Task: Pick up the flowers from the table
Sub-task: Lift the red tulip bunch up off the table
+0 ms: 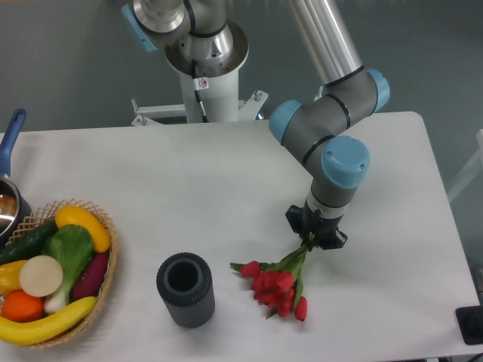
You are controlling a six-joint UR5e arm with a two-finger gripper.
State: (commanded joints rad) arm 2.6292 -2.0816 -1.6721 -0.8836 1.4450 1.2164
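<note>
The flowers [276, 285], a small bunch of red tulips with thin green stems, lie on the white table [189, 188] near its front edge, heads toward the front left. My gripper [312, 240] is down at the stem end of the bunch, with its fingers on either side of the stems. The black fingers hide the stem ends, so I cannot tell whether they are closed on them. The flower heads still rest on the table.
A dark ribbed cylindrical vase [186, 289] stands upright left of the flowers. A wicker basket [112, 264] of vegetables and fruit sits at the front left. A pot with a blue handle [10, 143] is at the left edge. The robot base [202, 53] stands behind the table.
</note>
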